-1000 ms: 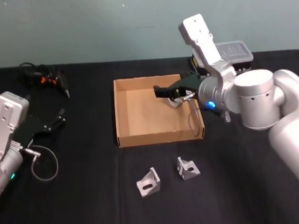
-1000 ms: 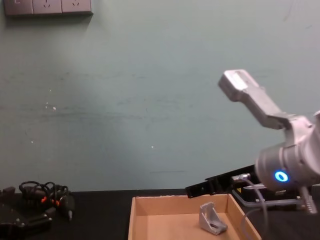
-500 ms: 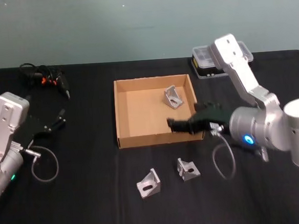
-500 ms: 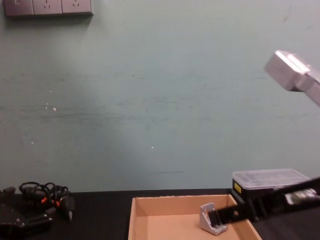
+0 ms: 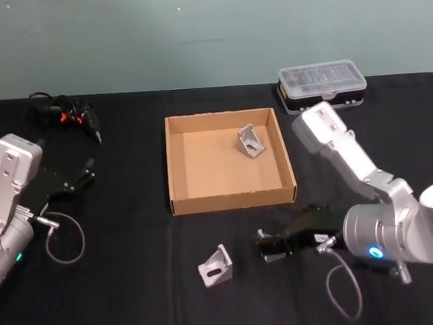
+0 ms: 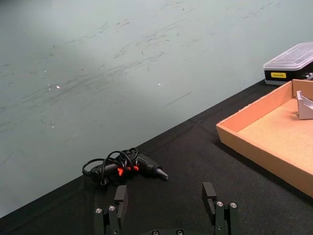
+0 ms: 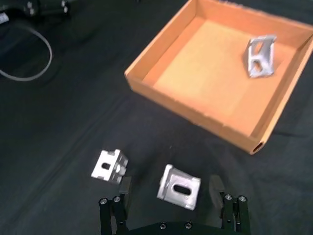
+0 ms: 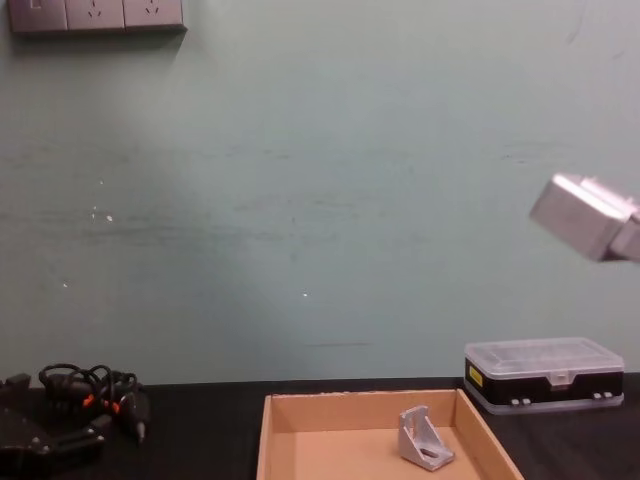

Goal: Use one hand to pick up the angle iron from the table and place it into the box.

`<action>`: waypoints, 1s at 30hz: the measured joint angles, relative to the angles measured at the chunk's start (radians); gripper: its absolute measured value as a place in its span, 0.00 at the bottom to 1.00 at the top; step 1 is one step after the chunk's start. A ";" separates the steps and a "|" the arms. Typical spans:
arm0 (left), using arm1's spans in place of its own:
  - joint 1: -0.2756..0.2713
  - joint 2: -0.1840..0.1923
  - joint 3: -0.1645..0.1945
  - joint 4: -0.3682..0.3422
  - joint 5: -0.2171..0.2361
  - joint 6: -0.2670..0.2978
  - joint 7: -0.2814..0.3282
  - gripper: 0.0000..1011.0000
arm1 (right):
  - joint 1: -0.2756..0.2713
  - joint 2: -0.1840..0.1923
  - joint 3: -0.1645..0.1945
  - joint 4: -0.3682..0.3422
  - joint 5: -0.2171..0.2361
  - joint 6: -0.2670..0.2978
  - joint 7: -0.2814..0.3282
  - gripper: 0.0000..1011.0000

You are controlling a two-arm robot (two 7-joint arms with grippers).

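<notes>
Three silver angle irons show. One stands inside the tan cardboard box (image 5: 230, 200), near its far right corner (image 5: 251, 141), also seen as angle iron (image 8: 423, 440). Two lie on the black table in front of the box: the left angle iron (image 5: 215, 265) and the right angle iron (image 7: 178, 187). My right gripper (image 7: 170, 188) is low over that right one, open, with its fingers still above it and not closed on it. In the head view the right gripper (image 5: 271, 246) partly hides it. My left gripper (image 6: 165, 195) rests open at the table's left.
A clear-lidded black-and-yellow organiser case (image 5: 322, 85) stands behind the box on the right. A black tool with coiled cable (image 5: 66, 114) lies at the far left. A cable loop (image 5: 64, 238) lies by the left arm. The box's front wall (image 7: 190, 119) is just beyond the right gripper.
My right gripper left the angle iron in the box, drew back over the front wall and moved towards the right angle iron on the table. The left arm stayed still.
</notes>
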 joint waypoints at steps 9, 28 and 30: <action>0.000 0.000 0.000 0.000 0.000 0.000 0.000 0.99 | 0.006 -0.073 -0.017 0.050 -0.042 0.087 -0.052 0.99; 0.000 0.000 0.000 0.000 0.000 0.000 0.000 0.99 | 0.006 -0.174 0.002 0.118 -0.088 0.073 -0.089 0.99; 0.000 0.000 0.000 0.000 0.000 0.000 0.000 0.99 | 0.007 -0.180 0.002 0.122 -0.093 0.066 -0.088 0.99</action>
